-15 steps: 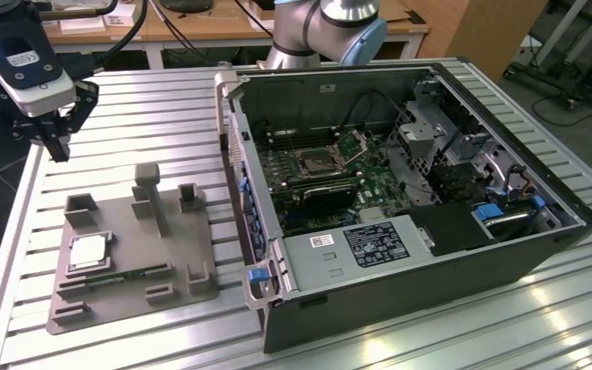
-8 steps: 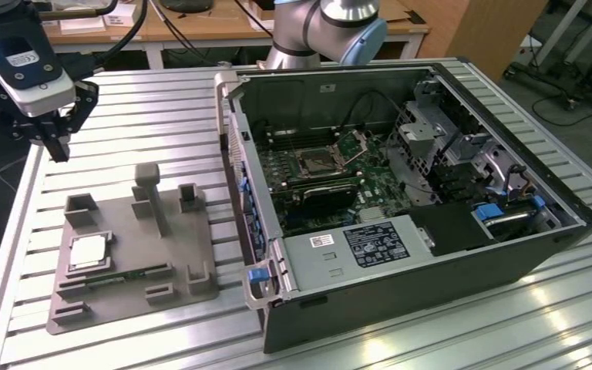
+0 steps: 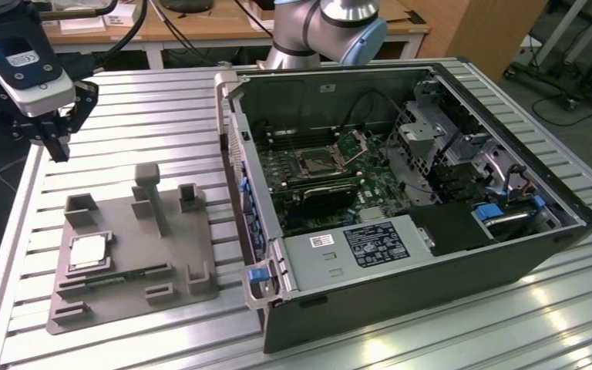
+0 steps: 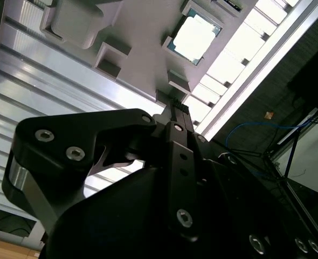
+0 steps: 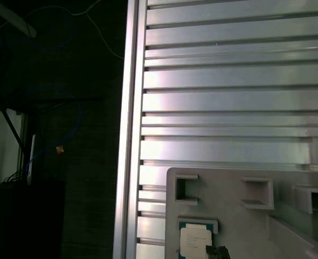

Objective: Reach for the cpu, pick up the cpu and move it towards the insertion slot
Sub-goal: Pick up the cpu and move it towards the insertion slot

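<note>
Silver-grey cpu: thin square chip, pale metal lid up, with a greenish rim round the lid in both wrist views. It is square, so I log no long axis. It lies flat, sides in line with its recess. Location: grey tray, at the end toward the exterior view's left, on the ribbed aluminium table.

Gripper: black, hanging above the table near the tray's far end in the exterior view, apart from the cpu. Fingertips read to me as pressed together with nothing between them.

Slot: silver-framed socket with a dark centre, on the green board inside the open case. Its retention frame is hinged up. It sits well apart from the tray, toward the exterior view's right.

View notes: I get case and slot from the exterior view. The second wrist view gives the gripper's black body close up, with the cpu past its tip. The first wrist view gives the cpu near the table's edge rail.
</note>
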`<state>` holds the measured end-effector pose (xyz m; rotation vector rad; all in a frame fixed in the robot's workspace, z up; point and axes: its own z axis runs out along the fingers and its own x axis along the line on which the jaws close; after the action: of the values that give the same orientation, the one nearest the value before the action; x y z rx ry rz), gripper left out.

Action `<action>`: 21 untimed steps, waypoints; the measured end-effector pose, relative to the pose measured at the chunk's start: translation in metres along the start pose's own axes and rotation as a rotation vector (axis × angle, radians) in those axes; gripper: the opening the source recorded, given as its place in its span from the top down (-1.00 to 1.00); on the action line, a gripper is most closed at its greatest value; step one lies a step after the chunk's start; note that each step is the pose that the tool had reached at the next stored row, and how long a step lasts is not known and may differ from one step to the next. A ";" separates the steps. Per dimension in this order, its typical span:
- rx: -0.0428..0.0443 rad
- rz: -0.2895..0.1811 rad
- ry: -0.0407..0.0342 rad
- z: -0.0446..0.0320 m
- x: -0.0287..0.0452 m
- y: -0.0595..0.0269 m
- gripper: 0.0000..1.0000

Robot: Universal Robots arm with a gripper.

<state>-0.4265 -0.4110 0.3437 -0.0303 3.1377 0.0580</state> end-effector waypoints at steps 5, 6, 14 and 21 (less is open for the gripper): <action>0.0000 0.000 0.0000 0.0000 0.0000 0.0000 0.79; 0.0000 0.000 0.0000 0.0000 0.0000 0.0000 0.79; 0.0000 0.000 0.0000 0.0000 0.0002 0.0000 0.79; 0.0000 0.000 0.0000 0.0000 0.0004 0.0000 0.79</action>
<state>-0.4268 -0.4110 0.3437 -0.0303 3.1377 0.0580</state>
